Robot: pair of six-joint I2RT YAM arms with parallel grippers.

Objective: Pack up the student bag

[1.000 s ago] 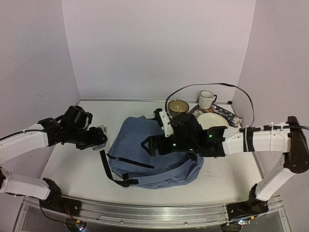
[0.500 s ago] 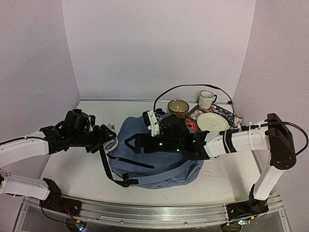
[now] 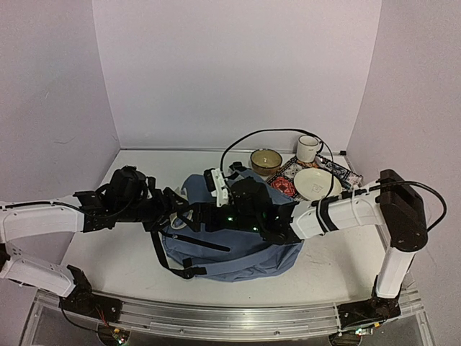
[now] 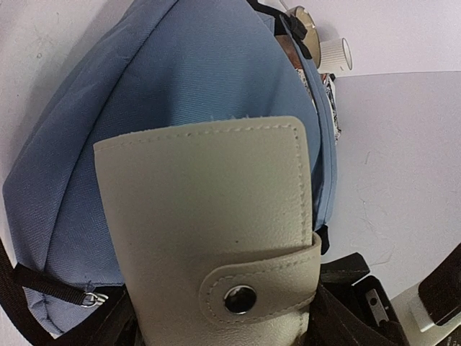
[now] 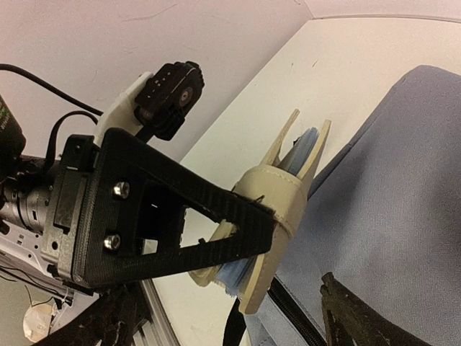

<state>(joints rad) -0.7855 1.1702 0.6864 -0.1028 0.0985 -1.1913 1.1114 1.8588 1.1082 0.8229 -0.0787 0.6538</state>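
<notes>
Barely begun, we judged.
Our left end effector (image 3: 171, 209) pinched a cream wallet (image 4: 216, 231) beside the student bag (image 3: 238, 245), mid worktop (image 3: 108, 252); the right end effector (image 3: 202, 214), jaws spread, hovered at its left edge.

- Wallet (image 4: 216, 216), between the black fingers (image 5: 180, 223) of the left gripper (image 3: 178, 209): cream leather with stitching of the same cream along the edges, silver snap (image 4: 239, 299), pale-blue inner leaves (image 5: 306, 144).
- Student bag (image 3: 238, 249), beyond the fingertips: slate-blue fabric, black straps (image 3: 162, 259).
- Bowl (image 3: 266, 160): olive-tan.
- Mug (image 3: 308, 148): white.
- Plate (image 3: 317, 183): cream.
- Cloth (image 3: 284, 186): red, dark and white print.
</notes>
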